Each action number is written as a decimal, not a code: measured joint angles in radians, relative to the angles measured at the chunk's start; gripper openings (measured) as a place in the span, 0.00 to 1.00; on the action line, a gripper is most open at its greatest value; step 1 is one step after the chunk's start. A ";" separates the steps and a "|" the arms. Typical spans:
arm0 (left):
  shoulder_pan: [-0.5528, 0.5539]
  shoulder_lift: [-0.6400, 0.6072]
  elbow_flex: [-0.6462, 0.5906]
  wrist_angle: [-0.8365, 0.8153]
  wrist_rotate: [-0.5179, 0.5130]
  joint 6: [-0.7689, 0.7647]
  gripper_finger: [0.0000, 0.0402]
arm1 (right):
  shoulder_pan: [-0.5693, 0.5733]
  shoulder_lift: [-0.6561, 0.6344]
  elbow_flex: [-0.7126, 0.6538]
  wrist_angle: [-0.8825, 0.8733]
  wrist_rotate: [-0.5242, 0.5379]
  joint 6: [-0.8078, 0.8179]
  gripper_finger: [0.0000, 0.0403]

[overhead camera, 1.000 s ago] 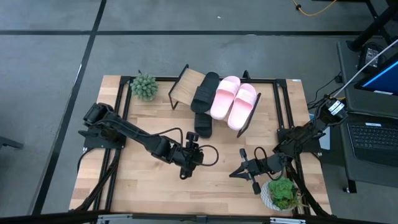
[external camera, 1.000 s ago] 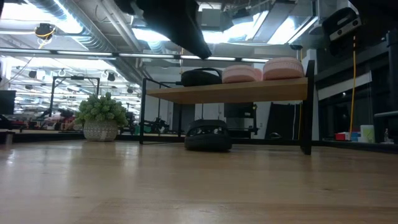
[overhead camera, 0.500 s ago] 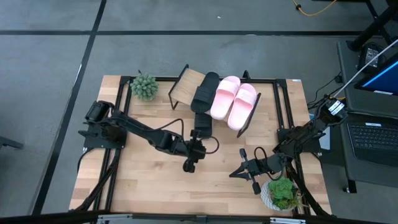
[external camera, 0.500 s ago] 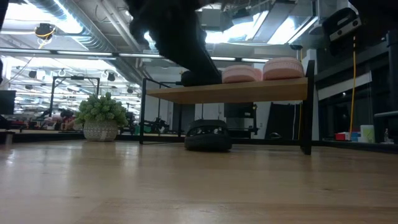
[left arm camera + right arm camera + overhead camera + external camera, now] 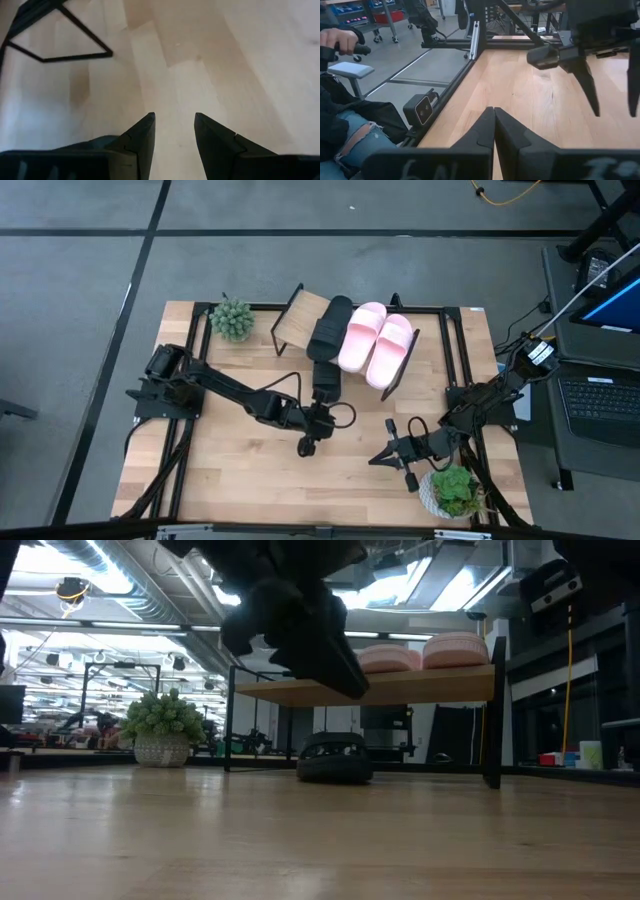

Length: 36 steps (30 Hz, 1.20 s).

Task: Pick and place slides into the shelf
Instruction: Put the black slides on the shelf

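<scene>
The shelf (image 5: pixel 295 315) stands at the table's far middle. On its board lie one black slide (image 5: pixel 330 325) and two pale pink slides (image 5: pixel 362 335) (image 5: pixel 391 348). The other black slide (image 5: pixel 327 378) lies on the table at the shelf's near edge, and shows under the board in the low view (image 5: pixel 335 758). My left gripper (image 5: pixel 320 416) is open and empty just near of that slide, above bare wood (image 5: pixel 174 120). My right gripper (image 5: pixel 386 454) is shut and empty at the near right.
A small green plant (image 5: pixel 232 318) stands at the far left beside the shelf. A potted plant (image 5: pixel 452 490) stands at the near right corner, close to my right arm. Black frame rails (image 5: pixel 455 350) run along the table's sides. A person (image 5: pixel 340 120) sits beyond the table edge.
My left gripper has gone slightly toward the table's right edge, toward the black slide on the table, and has come down lower in the low view. The slides and the shelf have kept still.
</scene>
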 joint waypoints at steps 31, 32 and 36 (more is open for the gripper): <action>0.033 0.021 0.000 -0.142 -0.132 -0.035 0.32 | 0.000 0.000 0.000 0.001 0.000 -0.004 0.03; 0.036 0.028 0.000 -0.143 -0.133 -0.035 0.32 | 0.000 0.000 0.000 0.001 0.000 -0.004 0.03; 0.058 0.072 0.001 -0.139 -0.146 -0.034 0.32 | 0.000 0.000 0.000 0.001 0.000 -0.004 0.03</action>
